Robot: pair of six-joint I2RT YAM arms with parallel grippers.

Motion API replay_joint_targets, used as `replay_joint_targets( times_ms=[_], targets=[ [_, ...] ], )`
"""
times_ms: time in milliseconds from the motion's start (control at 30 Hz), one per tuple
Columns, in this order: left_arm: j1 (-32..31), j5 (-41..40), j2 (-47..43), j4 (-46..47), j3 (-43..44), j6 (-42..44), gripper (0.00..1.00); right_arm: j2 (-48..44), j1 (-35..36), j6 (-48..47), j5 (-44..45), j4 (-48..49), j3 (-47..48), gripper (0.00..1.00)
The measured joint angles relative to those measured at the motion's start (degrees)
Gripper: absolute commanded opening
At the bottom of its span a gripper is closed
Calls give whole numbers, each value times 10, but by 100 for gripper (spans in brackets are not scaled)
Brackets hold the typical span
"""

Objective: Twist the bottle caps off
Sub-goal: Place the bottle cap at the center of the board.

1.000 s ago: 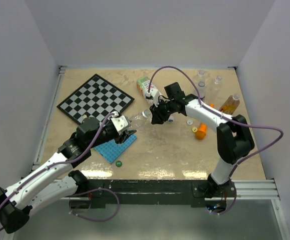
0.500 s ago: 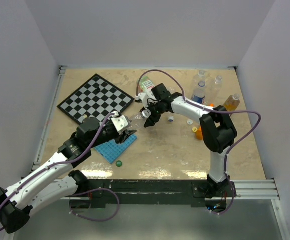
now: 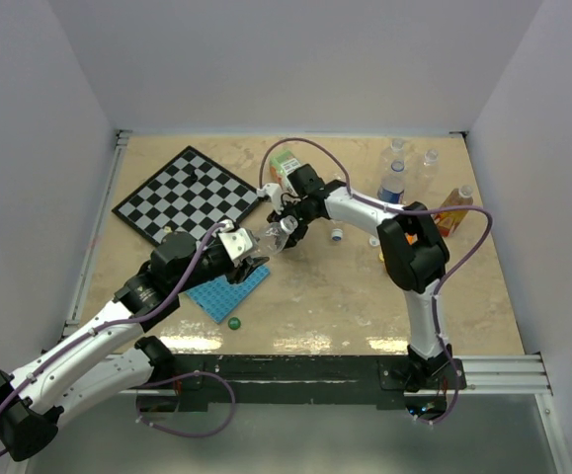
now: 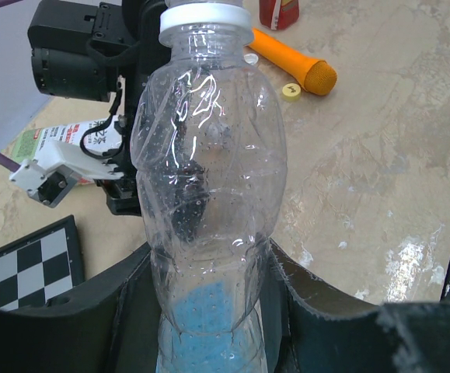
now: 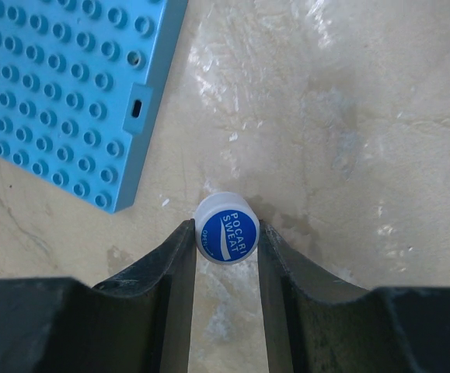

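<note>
My left gripper [image 3: 251,255] is shut on the lower body of a clear plastic bottle [image 3: 266,238], holding it tilted above the blue baseplate. In the left wrist view the bottle [image 4: 205,179] stands between my left gripper's jaws [image 4: 209,263], with its white neck ring at the top. My right gripper [image 3: 287,223] is low over the table. In the right wrist view my right gripper [image 5: 225,229] has its fingers closed on the cap [image 5: 225,237], which has a blue top marked POCARI SWEAT. The table top is behind the cap there.
A blue baseplate [image 3: 228,286] lies under the bottle, with a loose green cap [image 3: 233,322] near it. A chessboard [image 3: 189,195] is at the back left and a green-and-white carton [image 3: 287,166] behind my right gripper. Several bottles [image 3: 394,183] stand back right. An orange microphone and loose caps [image 3: 336,235] lie right.
My right gripper has moved left and down with the bottle's cap. My left arm has held the bottle still.
</note>
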Motion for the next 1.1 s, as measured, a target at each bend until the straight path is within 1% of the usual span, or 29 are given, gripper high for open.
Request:
replay_joint_targets(
  times_ms=[167, 233, 300, 400, 533, 600, 767, 867, 1033, 1100],
  targets=[
    [0, -2, 0, 0, 0, 0, 1, 48, 4, 10, 16, 1, 65, 23],
    [1, -5, 0, 0, 0, 0, 1, 63, 5, 13, 21, 0, 79, 25],
    [2, -6, 0, 0, -1, 0, 2, 74, 7, 15, 31, 0, 84, 29],
    [3, -7, 1, 0, -3, 0, 2, 78, 7, 16, 44, -2, 89, 38],
    [4, -7, 2, 0, -5, 0, 2, 78, 7, 18, 59, 0, 94, 60],
    [4, -7, 2, 0, -6, 0, 2, 78, 7, 18, 60, -1, 94, 64],
    [4, -9, 2, 0, -7, 0, 2, 73, 7, 14, 58, -2, 93, 65],
    [4, -9, 3, 0, -7, 0, 1, 49, 7, 13, 57, -3, 82, 65],
    [5, -10, 3, 0, -7, 0, 2, -40, -10, 8, 31, 3, 34, 65],
    [7, -10, 3, 1, -7, 0, 1, -94, -26, 5, 4, 19, -5, 65]
  ],
)
